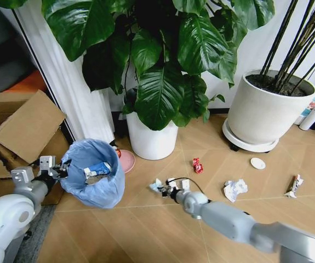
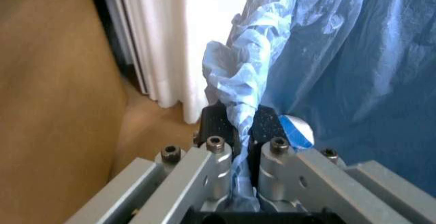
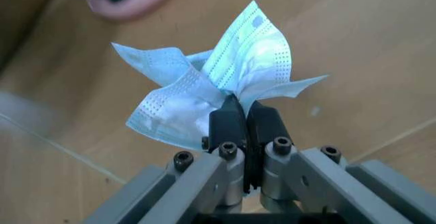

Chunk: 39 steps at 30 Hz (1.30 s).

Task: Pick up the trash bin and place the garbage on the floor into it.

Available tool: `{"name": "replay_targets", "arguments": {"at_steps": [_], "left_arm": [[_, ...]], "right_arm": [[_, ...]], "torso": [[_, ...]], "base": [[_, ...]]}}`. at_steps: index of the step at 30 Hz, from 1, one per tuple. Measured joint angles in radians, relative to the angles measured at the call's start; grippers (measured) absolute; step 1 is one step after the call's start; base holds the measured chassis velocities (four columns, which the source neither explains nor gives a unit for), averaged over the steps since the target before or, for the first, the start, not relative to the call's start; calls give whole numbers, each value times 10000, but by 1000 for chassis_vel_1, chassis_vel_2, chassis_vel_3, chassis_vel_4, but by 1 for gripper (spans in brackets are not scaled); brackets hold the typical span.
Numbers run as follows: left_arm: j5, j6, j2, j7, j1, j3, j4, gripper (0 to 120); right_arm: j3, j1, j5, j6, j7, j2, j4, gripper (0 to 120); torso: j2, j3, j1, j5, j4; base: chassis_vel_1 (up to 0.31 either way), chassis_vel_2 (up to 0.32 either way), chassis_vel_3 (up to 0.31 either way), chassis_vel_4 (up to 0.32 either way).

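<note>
The trash bin (image 1: 94, 181), lined with a crinkly light-blue bag, leans over the floor (image 1: 146, 230) at the left. My left gripper (image 1: 64, 167) is shut on the bunched bag at its rim (image 2: 242, 96). A blue-and-white tube (image 1: 98, 170) lies inside the bin. My right gripper (image 1: 165, 190) hangs low at the centre, shut on a crumpled light-blue face mask (image 3: 204, 89). More garbage lies to the right: a red wrapper (image 1: 197, 165), a white paper wad (image 1: 234, 189), a white disc (image 1: 257, 163) and a slim wrapper (image 1: 294, 185).
A white pot (image 1: 150, 139) with a big leafy plant stands just behind the bin, with a pink dish (image 1: 126, 161) at its foot. A larger white pot (image 1: 264, 112) on a wheeled stand is at the back right, with bottles (image 1: 313, 116) beside it. Cardboard boxes (image 1: 26, 131) crowd the left.
</note>
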Motion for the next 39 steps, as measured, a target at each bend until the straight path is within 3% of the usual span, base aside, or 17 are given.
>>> {"name": "replay_targets", "arguments": {"at_steps": [7,10,19,23,32,39], "left_arm": [[18,2,144,1,-545,849,194,0],[48,-3,334,46,-1426,1872,554,0],[-62,-93,705,316,-2334,3143,559,0],[-229,-149,806,340,-3184,4633,554,0],[-434,-396,875,591,-4378,6381,569,0],[-752,-451,691,652,-5577,7203,832,0]], "right_arm": [[612,-162,-417,655,-663,-847,1199,0],[1920,-597,-1098,1462,-1993,-1801,2667,0],[3533,-1080,-1903,2620,-4543,-3204,4262,0],[4376,-1267,-1935,2949,-6414,-3971,5188,0],[4135,-959,-1774,2975,-8109,-4072,5535,0],[3235,-446,-2011,2884,-8491,-3384,4796,0]], "torso": [[0,-1,-1,-4,3],[1,-2,-2,-3,5],[2,-3,-2,-4,-2],[2,-2,-3,-11,3],[2,-2,-3,-4,4],[2,-2,-2,-5,1]], "base": [[0,0,0,0],[0,0,0,0],[0,0,0,0],[0,0,0,0],[0,0,0,0],[0,0,0,0]]}}
